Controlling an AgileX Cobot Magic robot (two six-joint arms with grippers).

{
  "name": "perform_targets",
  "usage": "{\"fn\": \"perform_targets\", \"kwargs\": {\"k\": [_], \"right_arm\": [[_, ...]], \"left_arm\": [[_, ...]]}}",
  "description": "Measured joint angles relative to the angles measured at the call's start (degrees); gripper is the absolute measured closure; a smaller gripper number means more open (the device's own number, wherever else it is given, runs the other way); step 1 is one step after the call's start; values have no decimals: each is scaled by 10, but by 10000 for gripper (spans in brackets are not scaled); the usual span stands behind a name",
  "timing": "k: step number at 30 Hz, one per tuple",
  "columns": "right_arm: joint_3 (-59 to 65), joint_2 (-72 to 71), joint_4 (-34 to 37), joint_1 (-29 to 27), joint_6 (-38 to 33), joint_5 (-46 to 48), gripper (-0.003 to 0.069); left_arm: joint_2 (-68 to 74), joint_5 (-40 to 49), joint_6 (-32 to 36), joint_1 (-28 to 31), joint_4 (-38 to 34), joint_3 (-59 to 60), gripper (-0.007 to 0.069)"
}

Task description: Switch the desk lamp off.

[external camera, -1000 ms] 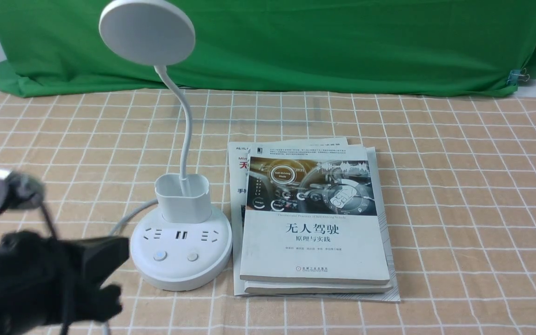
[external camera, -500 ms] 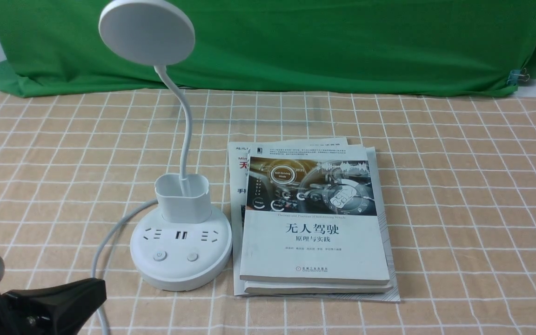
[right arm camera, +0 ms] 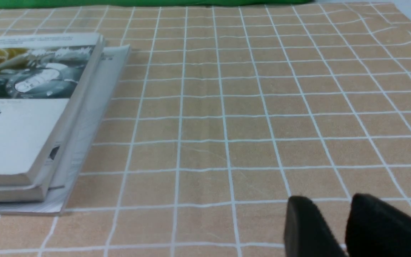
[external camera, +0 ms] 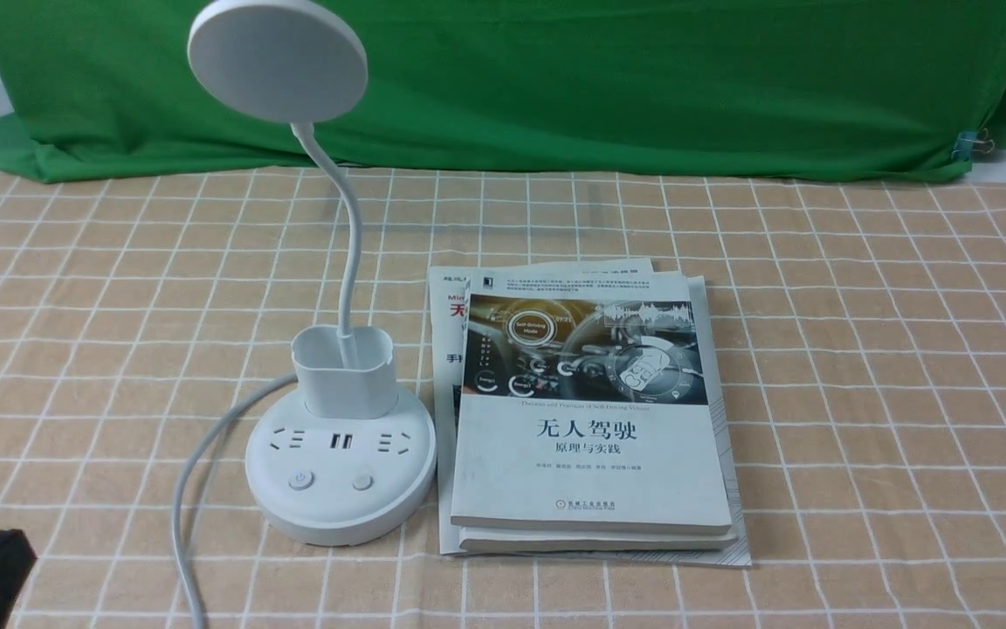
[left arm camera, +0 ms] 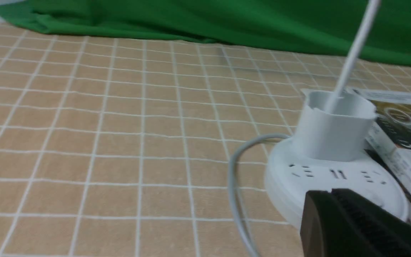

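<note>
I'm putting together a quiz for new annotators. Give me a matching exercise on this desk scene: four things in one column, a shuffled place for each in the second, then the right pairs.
Things:
1. lamp head
2. cup holder
3. books
4. cord

Places:
A. stacked flat, just right of the round base
B. trailing from the base's left side toward the near edge
C. high up, in front of the green cloth
D. standing on the base, with the gooseneck rising out of it

Pairs: 1-C, 2-D, 3-A, 4-B

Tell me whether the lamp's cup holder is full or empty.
Empty. The cup holder shows only its bare white inner wall and the gooseneck running down into it; nothing else sticks out above the rim.
</note>
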Motion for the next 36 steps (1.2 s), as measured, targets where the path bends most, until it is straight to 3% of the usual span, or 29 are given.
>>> {"fn": "perform_targets", "kwargs": {"k": [5, 13, 36], "right_arm": [[0, 0, 0, 0, 0, 0, 416], [0, 0, 0, 0, 0, 0, 416], [0, 0, 0, 0, 0, 0, 416]], "left_arm": [[-52, 14, 0, 55, -25, 21, 625], [-55, 67, -2, 56, -27, 22, 625], [-55, 69, -4, 38, -23, 22, 625]]}}
